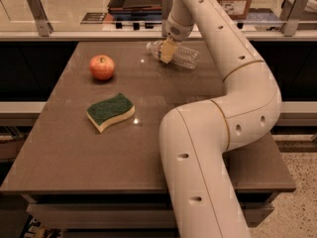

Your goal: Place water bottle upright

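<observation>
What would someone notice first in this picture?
The huge white jointed robot arm fills the right side, curving up to the far edge of the brown table. There its tan gripper sits at a small clear ribbed plastic water bottle lying on its side. On the left are a round red apple and, nearer, a wavy green-and-yellow sponge.

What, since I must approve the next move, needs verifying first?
1. Water bottle upright: not ok, it lies on its side near the table's far edge.
2. Gripper at the bottle: ok, it sits around the bottle's middle.
3. Secure hold on the bottle: ok, the gripper is closed around it.
4. Apple and sponge apart from the bottle: ok.
5. Bare table by the bottle for standing it: ok.
</observation>
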`<act>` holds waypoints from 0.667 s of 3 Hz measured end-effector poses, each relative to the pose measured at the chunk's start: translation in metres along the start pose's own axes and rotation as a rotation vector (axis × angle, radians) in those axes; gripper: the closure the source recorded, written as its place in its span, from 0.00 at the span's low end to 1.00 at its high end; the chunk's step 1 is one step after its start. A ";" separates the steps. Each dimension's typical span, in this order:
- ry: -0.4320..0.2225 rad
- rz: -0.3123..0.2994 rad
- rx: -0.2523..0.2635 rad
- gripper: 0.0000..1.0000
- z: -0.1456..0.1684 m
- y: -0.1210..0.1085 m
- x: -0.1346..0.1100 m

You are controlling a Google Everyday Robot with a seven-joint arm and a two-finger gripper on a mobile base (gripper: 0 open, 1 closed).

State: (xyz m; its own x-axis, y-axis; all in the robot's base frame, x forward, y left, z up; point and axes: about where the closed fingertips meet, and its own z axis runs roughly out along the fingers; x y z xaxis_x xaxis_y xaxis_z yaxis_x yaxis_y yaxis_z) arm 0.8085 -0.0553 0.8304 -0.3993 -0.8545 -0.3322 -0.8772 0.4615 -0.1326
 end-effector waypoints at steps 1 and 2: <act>0.000 0.000 0.000 1.00 0.000 0.000 0.000; -0.033 0.023 0.040 1.00 -0.014 -0.011 0.001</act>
State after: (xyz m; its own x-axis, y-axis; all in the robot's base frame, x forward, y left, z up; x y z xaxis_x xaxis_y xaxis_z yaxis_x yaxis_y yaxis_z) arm 0.8140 -0.0644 0.8446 -0.4094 -0.8359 -0.3656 -0.8565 0.4902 -0.1615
